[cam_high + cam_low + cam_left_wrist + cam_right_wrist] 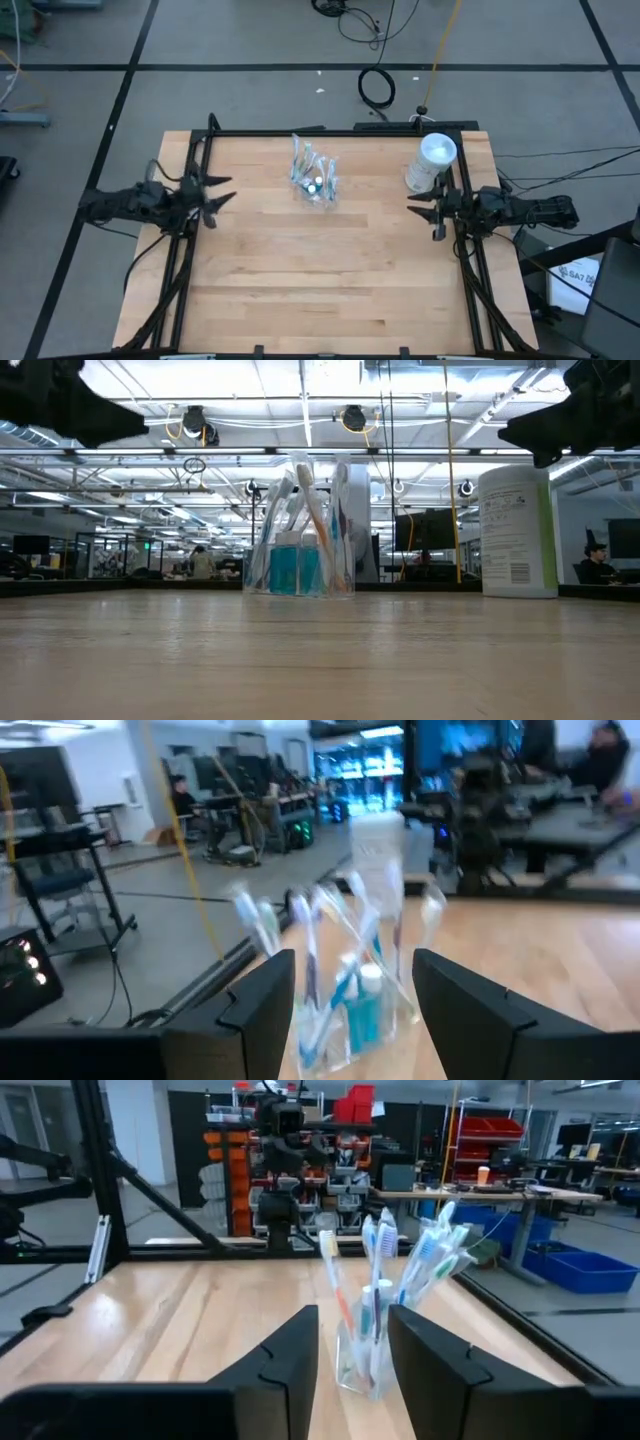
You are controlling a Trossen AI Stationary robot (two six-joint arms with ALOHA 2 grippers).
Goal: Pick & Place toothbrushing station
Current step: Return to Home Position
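High view shows us the cup of toothbrushes (313, 180) far-centre on the desk (330, 290). The left jaws and right jaws sit parted, holding nothing, at the side edges. We should draw both home smoothly, the right clear of the canister (432, 162).

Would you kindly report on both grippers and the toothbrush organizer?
Left gripper open, empty, left edge. Right gripper open, empty, right edge. Toothbrushes in organizer, mid-table. White canister beside right gripper.

Nothing reads clearly. The canister (517, 532), at the right of the low view, bears print too small to read; the tag (577, 272) at the high view's lower right is illegible.
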